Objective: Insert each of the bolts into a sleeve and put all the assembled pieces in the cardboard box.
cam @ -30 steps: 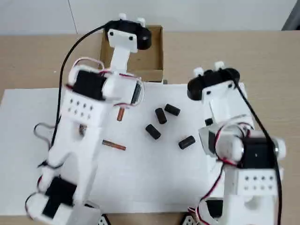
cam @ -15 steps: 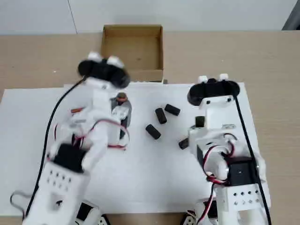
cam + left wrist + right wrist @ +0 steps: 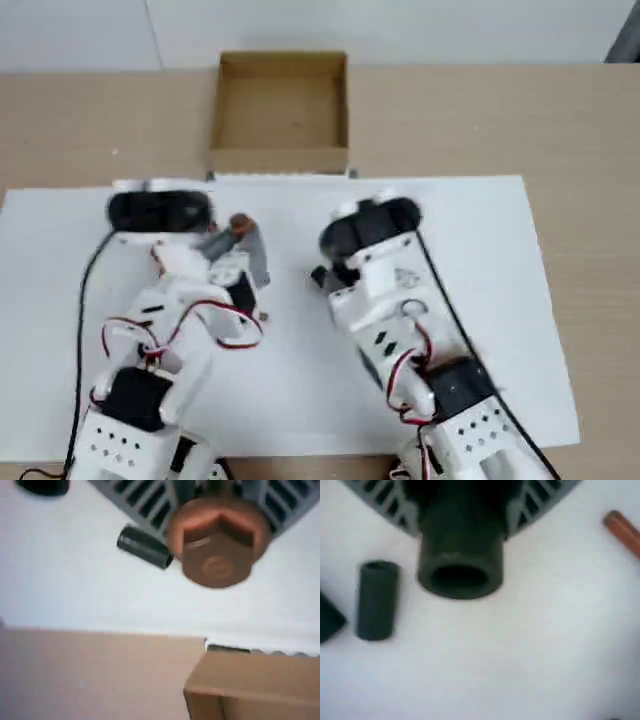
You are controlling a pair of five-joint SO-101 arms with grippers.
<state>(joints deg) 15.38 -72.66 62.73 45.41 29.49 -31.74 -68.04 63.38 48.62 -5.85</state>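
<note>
No writing, number or sign can be read on anything here. The head of the bolt (image 3: 217, 555) carries a faint raised mark, too blurred to make out.

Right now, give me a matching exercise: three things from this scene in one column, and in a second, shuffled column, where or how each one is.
Things:
1. left pincer
2. right pincer
3. cardboard box

States:
A. shut on a black sleeve
B. standing on the wooden table, just beyond the white sheet
C. shut on a copper bolt

Pairs: 1-C, 2-A, 3-B.
</note>
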